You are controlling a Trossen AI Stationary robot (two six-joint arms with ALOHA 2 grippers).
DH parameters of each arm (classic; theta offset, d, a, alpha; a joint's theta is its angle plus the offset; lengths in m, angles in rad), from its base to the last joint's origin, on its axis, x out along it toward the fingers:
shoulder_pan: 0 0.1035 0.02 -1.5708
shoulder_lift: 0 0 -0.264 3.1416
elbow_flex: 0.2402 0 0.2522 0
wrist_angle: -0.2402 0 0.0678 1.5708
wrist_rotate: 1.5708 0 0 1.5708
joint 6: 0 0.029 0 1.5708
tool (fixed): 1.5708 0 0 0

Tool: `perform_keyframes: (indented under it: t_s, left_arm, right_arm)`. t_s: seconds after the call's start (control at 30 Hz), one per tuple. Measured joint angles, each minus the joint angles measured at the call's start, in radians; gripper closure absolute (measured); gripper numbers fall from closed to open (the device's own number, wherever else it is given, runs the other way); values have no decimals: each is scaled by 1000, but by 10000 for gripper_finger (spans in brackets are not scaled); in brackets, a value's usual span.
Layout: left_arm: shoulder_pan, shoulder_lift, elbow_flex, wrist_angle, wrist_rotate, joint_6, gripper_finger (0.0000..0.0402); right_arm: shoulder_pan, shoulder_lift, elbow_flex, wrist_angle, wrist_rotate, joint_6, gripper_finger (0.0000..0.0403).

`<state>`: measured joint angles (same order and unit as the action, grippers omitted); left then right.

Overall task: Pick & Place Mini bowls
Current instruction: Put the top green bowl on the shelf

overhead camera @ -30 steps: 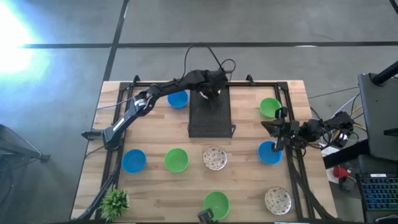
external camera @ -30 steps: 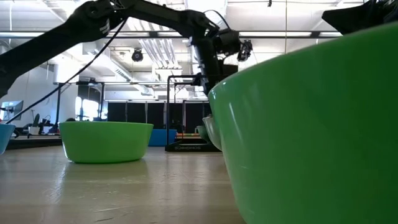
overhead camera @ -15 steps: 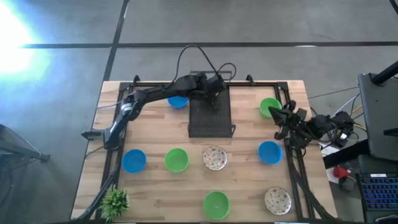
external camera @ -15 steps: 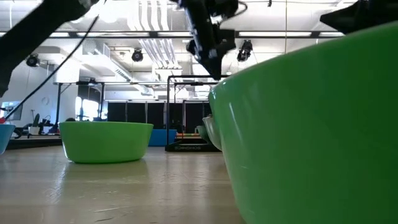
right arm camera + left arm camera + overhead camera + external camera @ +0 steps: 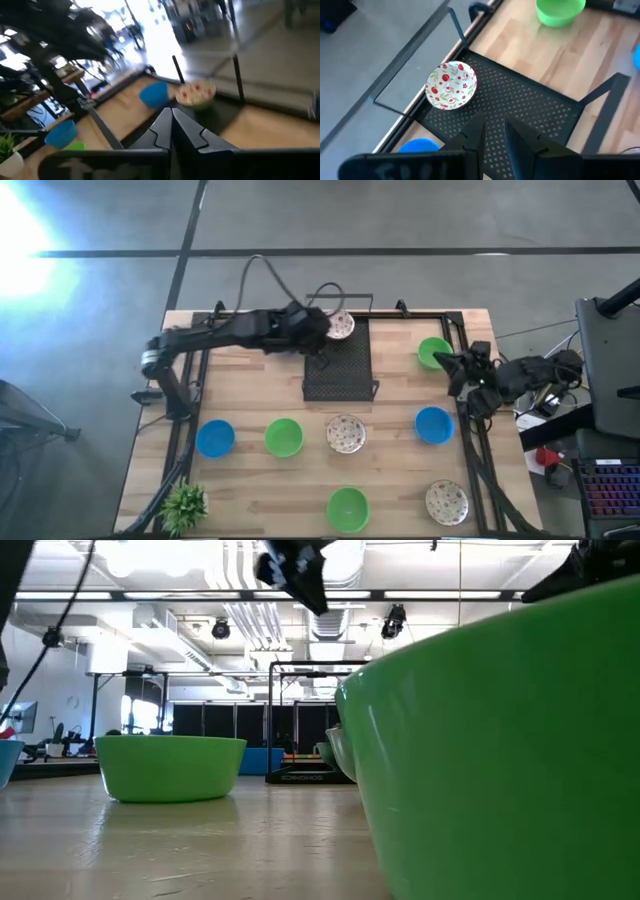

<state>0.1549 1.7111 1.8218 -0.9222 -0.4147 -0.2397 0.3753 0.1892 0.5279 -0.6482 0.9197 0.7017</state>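
Note:
The mini bowls are spread over the wooden table. A white floral bowl [image 5: 340, 325] [image 5: 451, 85] rests by its base on the far end of the black mesh tray [image 5: 337, 370]. My left gripper [image 5: 312, 332] [image 5: 495, 142] hovers open just left of that bowl, touching nothing. A blue bowl [image 5: 417, 146] lies under the left arm. My right gripper [image 5: 462, 366] [image 5: 172, 117] is shut and empty, raised beside the green bowl [image 5: 432, 352] at the right edge. A blue bowl [image 5: 433, 424] sits nearer.
Along the near half stand a blue bowl [image 5: 215, 438], a green bowl [image 5: 284, 437], a floral bowl [image 5: 346, 434], a green bowl [image 5: 347, 508] and a floral bowl [image 5: 446, 502]. A potted plant [image 5: 185, 505] marks the near left corner. Black frame rails [image 5: 190, 395] run along both sides.
My left gripper has drawn back from over the tray toward the table's left and risen, leaving the floral bowl uncovered on the tray's far end. My right gripper has moved from beside the right blue bowl toward the far edge, up to the green bowl.

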Motion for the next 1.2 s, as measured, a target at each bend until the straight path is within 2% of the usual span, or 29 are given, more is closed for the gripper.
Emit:
perform_keyframes:
  t_s: [0.27,0.43,0.6,0.87,1.2]
  left_arm:
    - [-3,-215,-230,153,-8,-55,335]
    - [-3,-299,-334,223,-4,-51,335]
    - [-3,-353,-413,267,10,-52,335]
    - [-3,-369,-435,267,38,-6,335]
    - [-3,-369,-435,268,59,63,335]
  right_arm:
    - [-7,206,108,-317,-12,509,394]
    - [-37,318,117,-401,-144,732,394]
    - [-95,425,115,-400,-247,842,394]
    - [-268,567,127,-392,-432,837,394]
    - [-535,758,189,-374,-580,583,394]
